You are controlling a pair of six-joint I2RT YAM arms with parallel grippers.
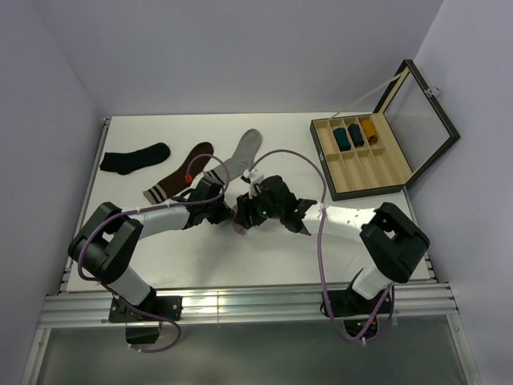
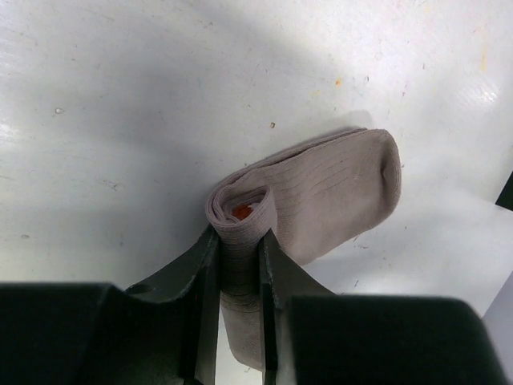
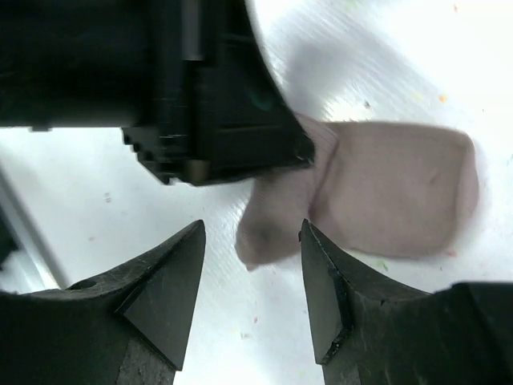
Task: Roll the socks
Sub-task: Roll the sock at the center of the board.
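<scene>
Pinching the half-rolled pink sock [image 2: 337, 192] on the tabletop [image 2: 120, 120], the left fingers [image 2: 200, 281] grip narrowly; with the right fingers [image 3: 172, 281] spread wide beside it, the coil could spring loose and unroll.

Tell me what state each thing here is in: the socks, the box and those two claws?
pink sock: partly rolled, one end flat
left gripper: shut on pink sock
right gripper: open, holding nothing
grey sock: flat, unrolled
black sock: flat, unrolled
brown sock: flat, unrolled
wooden box: lid open, three rolled socks inside
</scene>
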